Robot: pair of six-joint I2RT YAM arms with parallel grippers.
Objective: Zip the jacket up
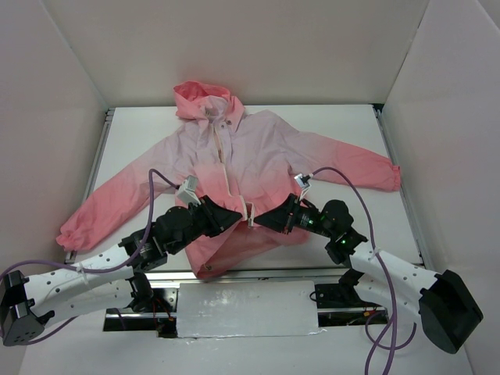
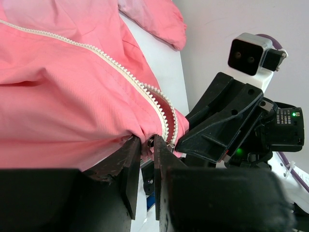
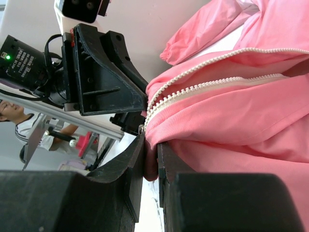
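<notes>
No text, brand or number is legible in any view.

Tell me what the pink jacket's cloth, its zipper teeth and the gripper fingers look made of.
The pink hooded jacket: thin woven synthetic cloth, probably nylon or polyester, matte with faint sheen; it creases in soft folds. Its pale zipper teeth: likely moulded plastic, chunky, cream, matte. The left gripper has black fingers: seemingly hard plastic, dull, with scuffed edges.
</notes>
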